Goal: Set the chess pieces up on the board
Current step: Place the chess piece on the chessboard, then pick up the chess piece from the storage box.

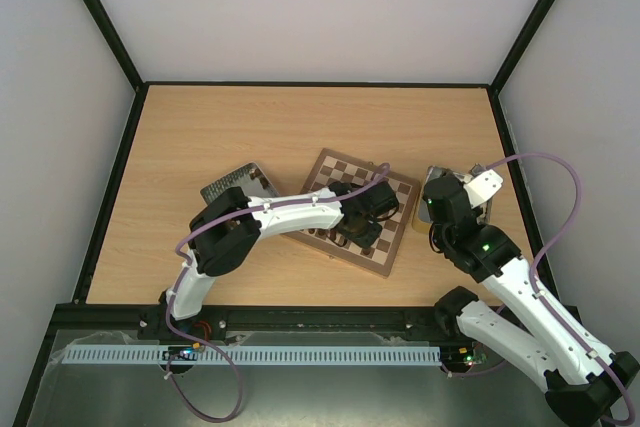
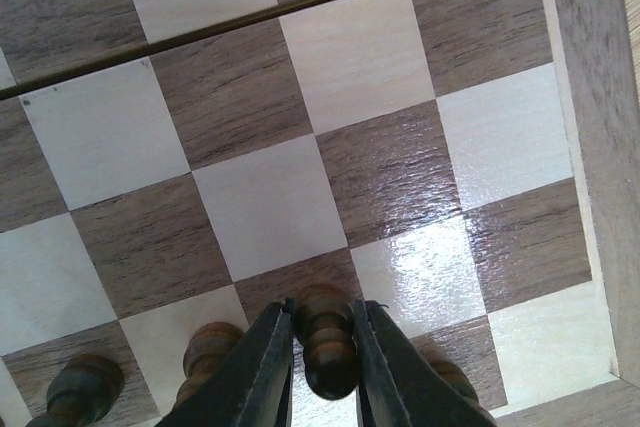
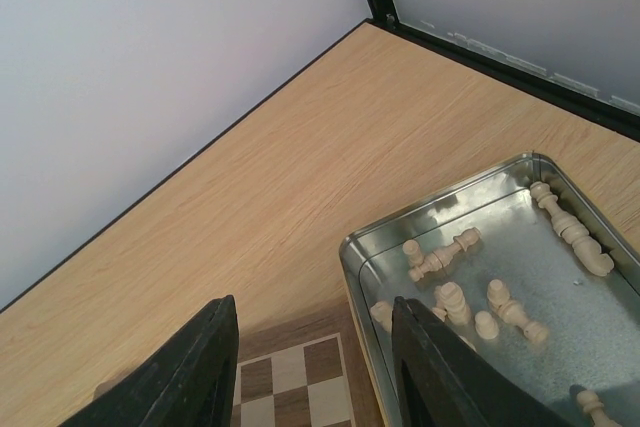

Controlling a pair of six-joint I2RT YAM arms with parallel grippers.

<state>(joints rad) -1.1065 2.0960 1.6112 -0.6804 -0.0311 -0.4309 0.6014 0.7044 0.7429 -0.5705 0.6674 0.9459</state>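
Left wrist view: a dark, turned wooden chessman [image 2: 328,357] stands near a corner of the glossy checked board [image 2: 350,57], pinched by the left gripper [image 2: 322,317]. The right gripper [image 3: 315,347] hangs parted and empty beside a shiny metal tray [image 3: 440,212] of cream pieces [image 3: 445,252].

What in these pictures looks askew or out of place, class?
The board sits turned at an angle to the table edges, not square with them. In the metal tray at the right, the pale chess pieces mostly lie tipped on their sides in a loose jumble. Nothing looks spilled or damaged.
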